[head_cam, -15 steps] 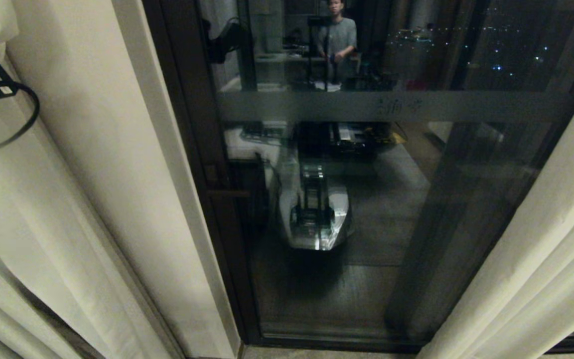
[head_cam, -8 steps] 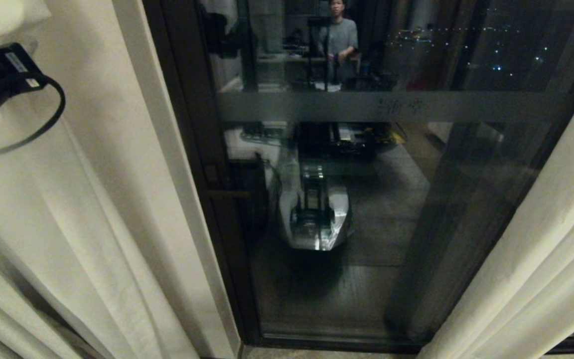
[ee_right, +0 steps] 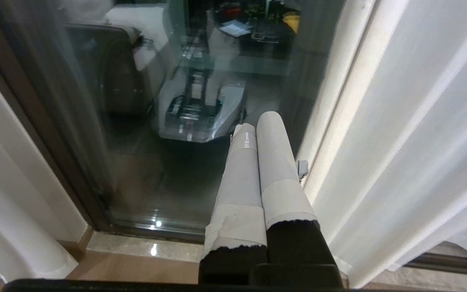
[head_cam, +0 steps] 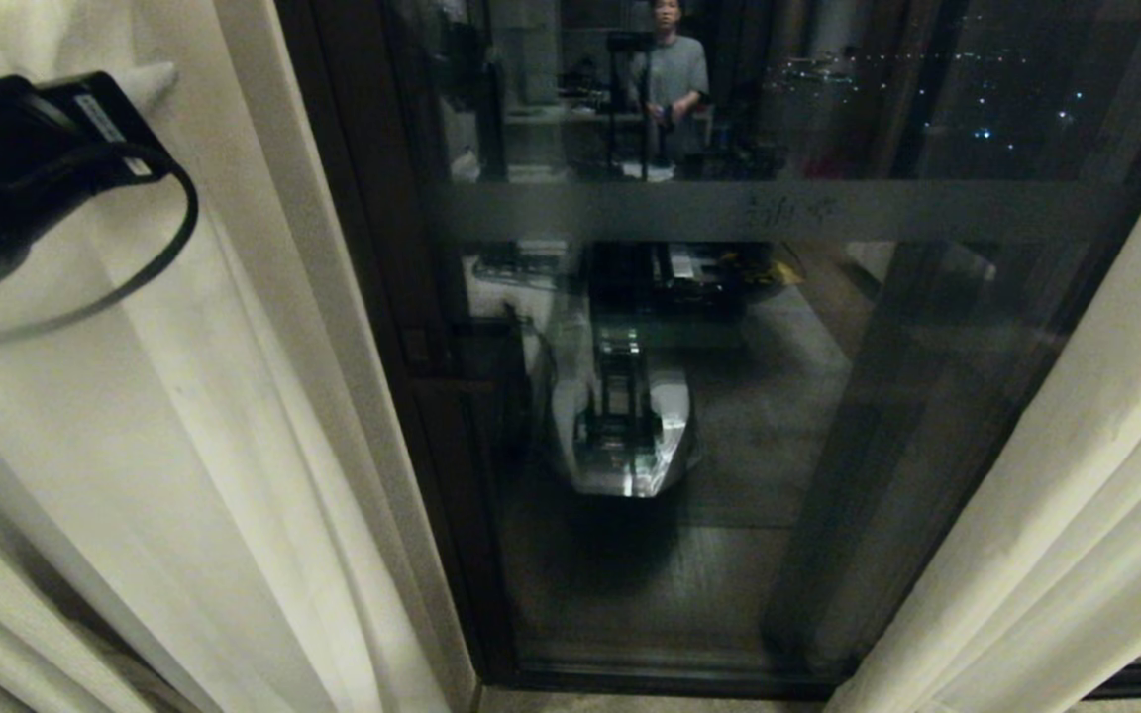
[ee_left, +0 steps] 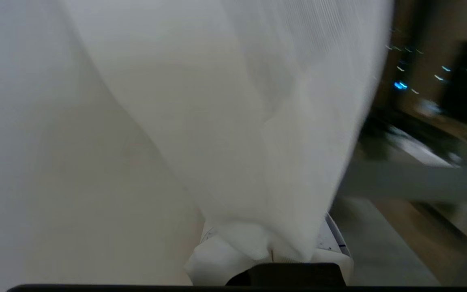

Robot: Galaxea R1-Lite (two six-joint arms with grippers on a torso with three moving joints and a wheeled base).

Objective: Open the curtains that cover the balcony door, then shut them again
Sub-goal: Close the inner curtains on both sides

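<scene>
We are holding a bunch of the left curtain (ee_left: 233,121) in our left gripper (ee_left: 272,253), the taped fingers pinched together on a gathered fold of the white fabric; from the head camera only the black wrist body and its looped cable (head_cam: 85,287) are showing, high on the left against that panel. Our right gripper (ee_right: 260,134) is hanging low in front of the glass, its two paper-wrapped fingers (ee_right: 241,178) pressed side by side with nothing between them.

We are counting two curtain sides: the left curtain, and the right curtain (head_cam: 1056,515) at the far edge, well apart from it. On the left we are seeing a strip of bare cream wall nearer the door and the white curtain falling in long pleats beside it.

Between the two sides the balcony door (head_cam: 729,396) is standing uncovered: a dark brown-black frame, one upright post on the left, reflective glass and one frosted band (head_cam: 778,210) running across it. The pane is mirroring our own pale base (head_cam: 625,436), a grey floor, a cluttered table and one person (head_cam: 672,84) in a grey shirt standing behind us; small city lights are glinting through at the upper right. Below the door a pale stone sill (ee_right: 144,247) is meeting a wooden floor strip.
</scene>
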